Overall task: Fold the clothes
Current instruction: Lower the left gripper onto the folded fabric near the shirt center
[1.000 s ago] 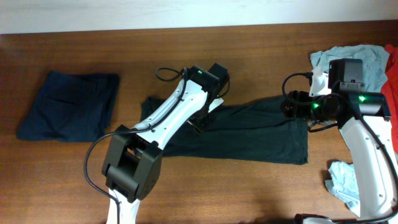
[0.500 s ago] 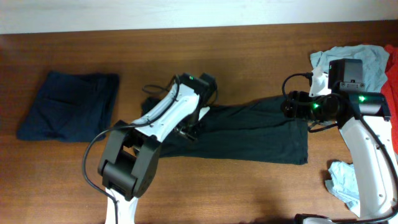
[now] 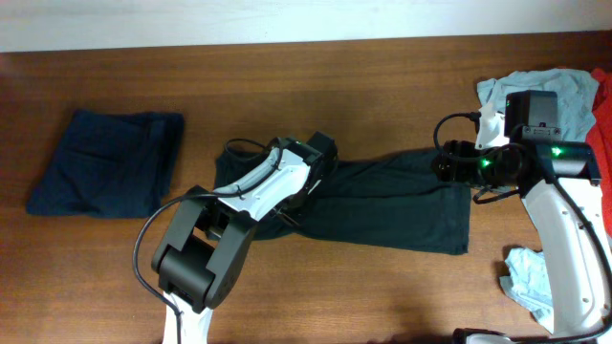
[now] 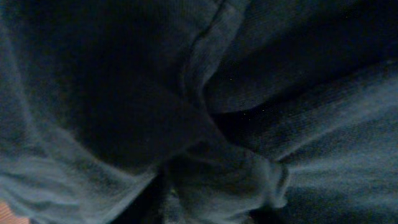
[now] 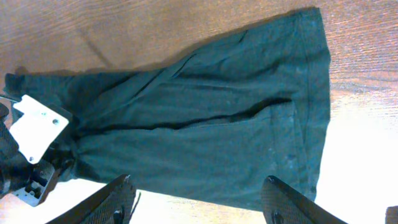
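Note:
A dark green-black garment of the clothes lies spread across the middle of the table. My left gripper is pressed down onto its left part. The left wrist view is filled by this dark cloth, with a bunched fold low in the middle; the fingers do not show. My right gripper hovers open over the garment's right end, both fingers apart with nothing between them. From overhead the right gripper sits at the garment's upper right corner.
A folded dark-navy garment lies at the far left. Light-blue clothes and a red one are piled at the back right. Another light-blue piece lies at the front right, beside the right arm.
My left arm has swung left and down onto the garment's left part, and the cloth there has gathered and shifted slightly left. The right arm has not moved.

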